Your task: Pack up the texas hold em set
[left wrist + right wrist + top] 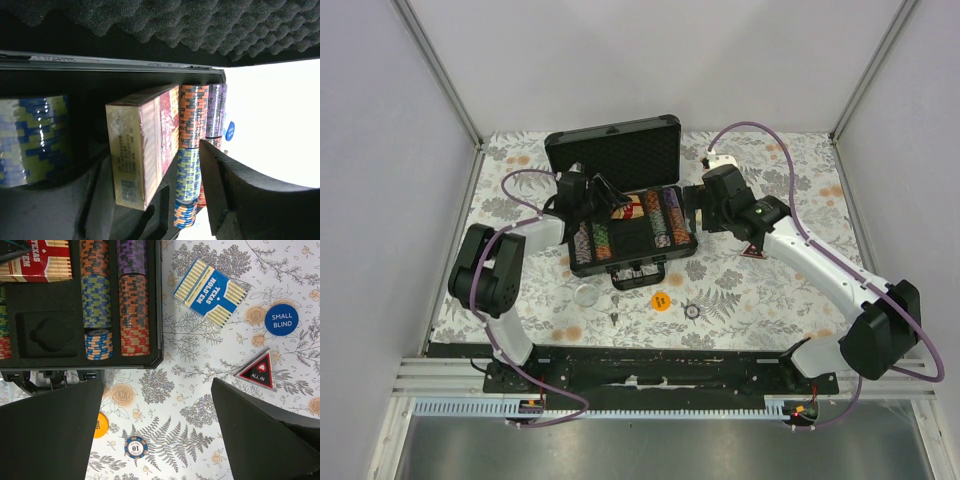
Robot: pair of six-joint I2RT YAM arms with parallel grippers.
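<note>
The black case (pixel 582 268) lies open at mid-table, its foam-lined lid (pixel 615 150) upright at the back. Rows of striped chips (pixel 665 220) fill its base. My left gripper (pixel 605 195) is inside the case at the back; its fingers stand open on either side of the red card deck (pixel 145 150), which lies face up in the foam. My right gripper (pixel 157 385) is open and empty above the tablecloth, just right of the case's front corner. The blue card deck (pixel 210 292) lies on the table right of the case.
A blue SMALL BLIND button (pixel 281 320) and a triangular ALL IN marker (pixel 752 250) lie right of the case. An orange button (pixel 661 300), a loose 10 chip (pixel 692 311) and a clear round disc (pixel 586 294) lie in front of it.
</note>
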